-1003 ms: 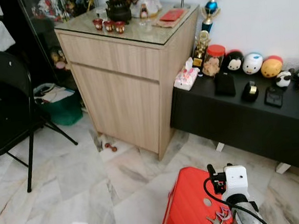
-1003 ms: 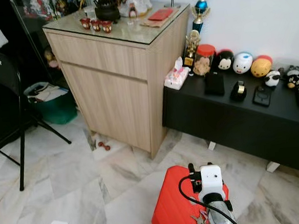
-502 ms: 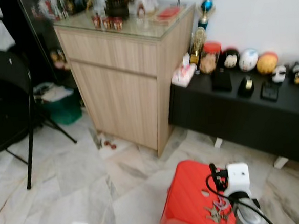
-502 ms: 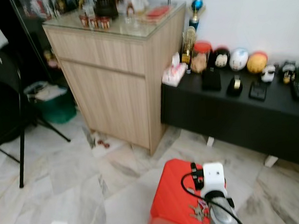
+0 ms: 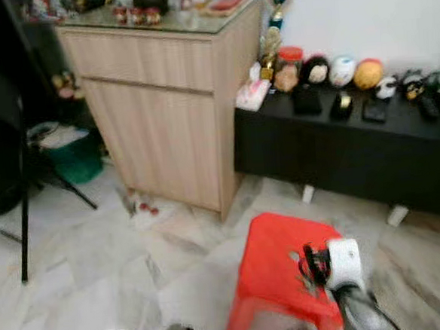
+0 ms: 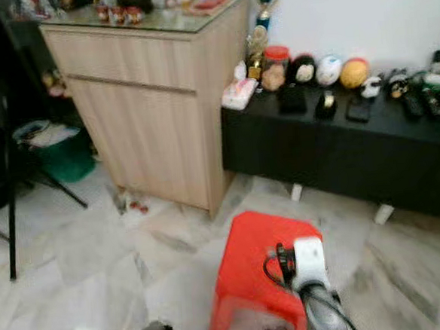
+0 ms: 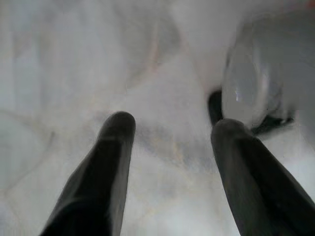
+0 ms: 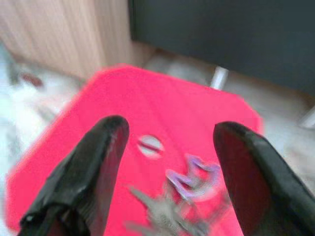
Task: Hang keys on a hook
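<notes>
Your right gripper (image 8: 167, 135) hangs spread wide over the red plastic stool (image 8: 167, 105), the keys (image 8: 174, 204) lying on its seat between the fingers — your left gripper (image 7: 170, 128), also spread, faces marble floor (image 7: 74, 59).

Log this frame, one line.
phase: approach | right gripper: open over keys | keys: on red stool | left gripper: open, idle

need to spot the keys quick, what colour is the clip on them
Purple: the clip on the keys shows best in the right wrist view, lying on the red stool.
</notes>
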### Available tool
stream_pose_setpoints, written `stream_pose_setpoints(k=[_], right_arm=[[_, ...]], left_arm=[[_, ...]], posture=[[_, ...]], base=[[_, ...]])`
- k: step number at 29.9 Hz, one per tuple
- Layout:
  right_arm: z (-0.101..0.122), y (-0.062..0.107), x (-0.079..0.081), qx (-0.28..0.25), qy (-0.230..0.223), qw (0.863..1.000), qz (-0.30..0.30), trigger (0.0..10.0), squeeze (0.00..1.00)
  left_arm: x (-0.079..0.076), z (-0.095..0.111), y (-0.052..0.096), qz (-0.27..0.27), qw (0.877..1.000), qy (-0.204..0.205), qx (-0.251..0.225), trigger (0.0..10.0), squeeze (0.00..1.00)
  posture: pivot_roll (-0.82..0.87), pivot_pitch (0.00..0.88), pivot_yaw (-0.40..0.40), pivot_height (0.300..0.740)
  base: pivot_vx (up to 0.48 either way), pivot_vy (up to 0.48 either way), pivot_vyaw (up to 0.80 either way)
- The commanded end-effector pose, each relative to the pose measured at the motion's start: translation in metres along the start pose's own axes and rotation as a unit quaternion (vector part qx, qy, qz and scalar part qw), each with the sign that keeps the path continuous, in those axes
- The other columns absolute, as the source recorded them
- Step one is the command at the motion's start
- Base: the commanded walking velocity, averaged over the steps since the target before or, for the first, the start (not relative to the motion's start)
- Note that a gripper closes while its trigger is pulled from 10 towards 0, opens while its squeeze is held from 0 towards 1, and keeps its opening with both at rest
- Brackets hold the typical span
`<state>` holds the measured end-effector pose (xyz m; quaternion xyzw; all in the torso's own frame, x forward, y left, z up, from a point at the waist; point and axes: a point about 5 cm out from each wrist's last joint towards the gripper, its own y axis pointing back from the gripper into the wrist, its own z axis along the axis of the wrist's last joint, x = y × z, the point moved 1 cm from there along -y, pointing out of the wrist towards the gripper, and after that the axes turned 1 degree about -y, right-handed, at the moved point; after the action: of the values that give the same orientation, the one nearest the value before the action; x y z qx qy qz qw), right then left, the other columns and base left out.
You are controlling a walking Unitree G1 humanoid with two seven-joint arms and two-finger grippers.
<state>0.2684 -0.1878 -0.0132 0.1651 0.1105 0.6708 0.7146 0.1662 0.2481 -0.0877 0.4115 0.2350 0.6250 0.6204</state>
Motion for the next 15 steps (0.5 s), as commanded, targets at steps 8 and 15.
stream_pose_setpoints(k=[8,15], right_arm=[[-0.023,-0.003,0.001,0.096,-0.077,0.992,-0.005,10.0,0.00],[-0.032,-0.004,-0.004,0.142,-0.187,0.971,-0.048,10.0,0.00]], left_arm=[[0.002,-0.009,0.002,-0.001,1.000,-0.011,0.018,10.0,0.00],[0.004,-0.008,0.002,0.002,1.000,-0.008,0.018,10.0,0.00]], posture=[[0.03,0.000,-0.023,0.631],[0.03,0.000,-0.018,0.631]], base=[[0.000,0.000,0.00],[0.000,0.000,0.00]])
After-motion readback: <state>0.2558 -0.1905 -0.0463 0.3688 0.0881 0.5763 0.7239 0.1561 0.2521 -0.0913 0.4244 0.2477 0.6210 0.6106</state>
